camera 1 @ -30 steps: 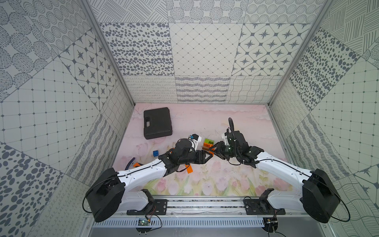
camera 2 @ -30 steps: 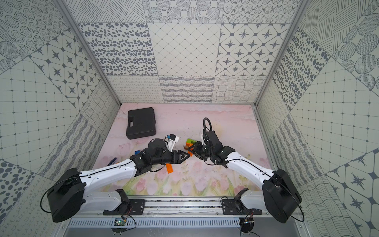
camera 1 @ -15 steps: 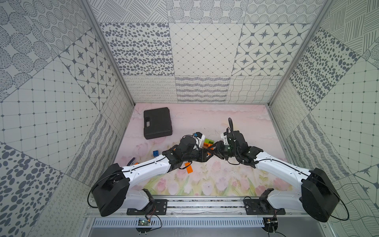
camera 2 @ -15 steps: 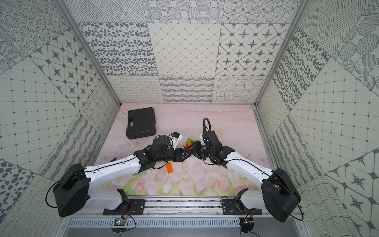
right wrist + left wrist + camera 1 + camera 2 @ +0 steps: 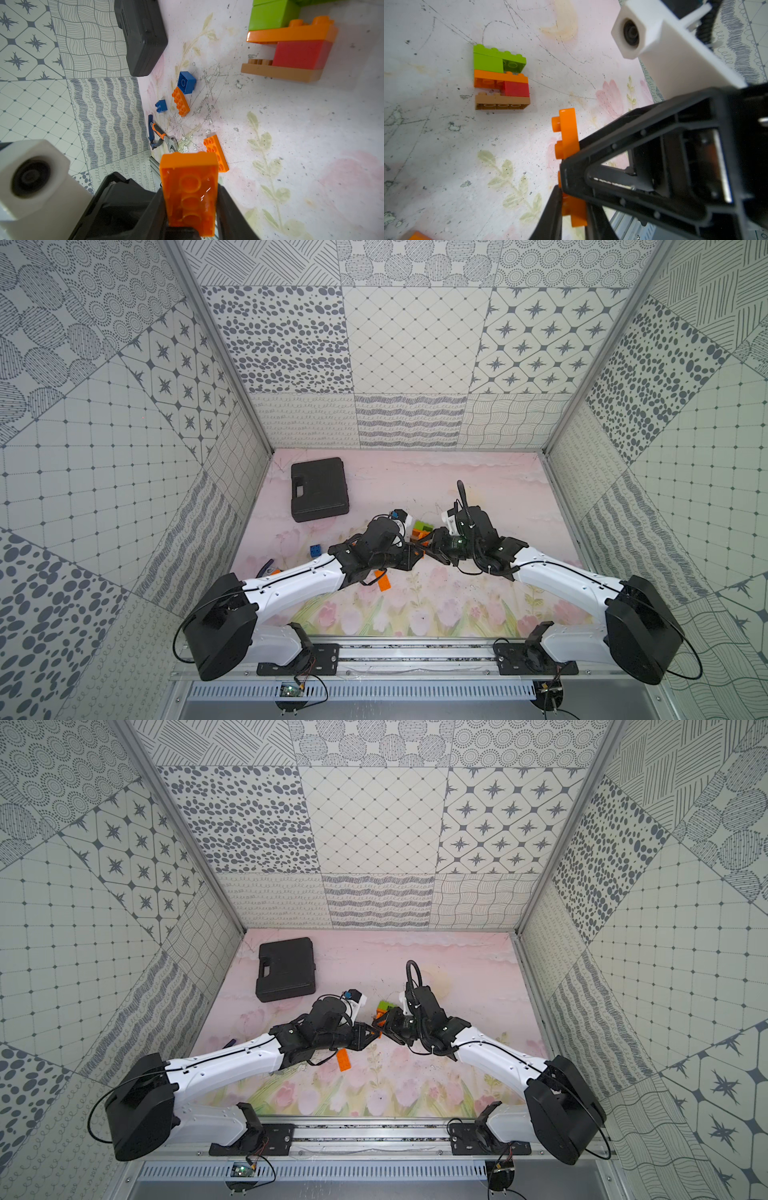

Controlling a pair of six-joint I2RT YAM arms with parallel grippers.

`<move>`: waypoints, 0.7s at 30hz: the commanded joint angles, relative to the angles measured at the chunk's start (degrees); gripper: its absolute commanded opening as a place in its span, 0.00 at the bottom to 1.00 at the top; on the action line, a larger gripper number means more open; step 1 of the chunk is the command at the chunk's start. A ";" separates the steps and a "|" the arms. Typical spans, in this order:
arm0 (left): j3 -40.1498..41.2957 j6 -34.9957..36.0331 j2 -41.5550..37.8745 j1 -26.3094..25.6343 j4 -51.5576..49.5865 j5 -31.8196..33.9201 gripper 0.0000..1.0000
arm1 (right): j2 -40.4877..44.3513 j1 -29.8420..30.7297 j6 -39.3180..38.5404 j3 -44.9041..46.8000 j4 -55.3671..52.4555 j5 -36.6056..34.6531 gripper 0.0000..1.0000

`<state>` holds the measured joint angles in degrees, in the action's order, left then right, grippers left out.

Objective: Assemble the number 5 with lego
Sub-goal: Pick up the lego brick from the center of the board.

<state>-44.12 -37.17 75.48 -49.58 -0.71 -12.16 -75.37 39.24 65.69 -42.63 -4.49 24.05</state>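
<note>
**Orange brick clamped by both grippers over the table**

The left gripper (image 5: pixel 574 209) had its jaws together on one end of the held brick (image 5: pixel 189 187). The right gripper (image 5: pixel 191 220) had its fingers pressed against the brick's long sides. Both arms therefore gripped the same piece where their tips met, near the middle of the table (image 5: pixel 436 614). The brick hung clear of the surface, and the right wrist view showed its hollow underside. This double grip looked like a handover or regrip, a way to change hold without putting the piece down, so that a face would be free for pressing.

The stack (image 5: pixel 501 81) lay on its side just at 12 o'clock from the meeting tips, touched by neither gripper. It ran green bar, green square, orange bar, red square, brown bar, offset in a zigzag that already read much like a 5. Where the held brick belonged I could not tell.

Spare pieces sat out of the way. An orange brick (image 5: pixel 383 581) lay near at 7 o'clock, a blue brick (image 5: pixel 315 550) at 9 o'clock, and the case (image 5: pixel 319 489) well apart at 10 o'clock. The likely risk was one gripper letting go before the other held firmly, which would drop the brick.
</note>
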 commanded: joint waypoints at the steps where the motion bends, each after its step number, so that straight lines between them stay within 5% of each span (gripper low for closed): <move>1: -1.11 4.53 -0.95 -0.26 -3.42 4.17 0.04 | 0.42 0.31 -0.42 -0.30 1.03 0.05 0.46; 10: -3.26 14.04 -2.03 -3.75 -12.69 17.37 0.00 | 7.82 -0.46 -5.27 -1.42 -13.64 -10.26 0.85; 21: -2.68 42.77 6.48 -17.46 -10.34 39.54 0.00 | 20.26 -12.16 -7.10 5.72 -27.64 -15.27 0.99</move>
<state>-46.72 -15.03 77.67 -61.47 -11.40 11.51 -56.82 29.54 60.03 -38.89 -27.14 10.46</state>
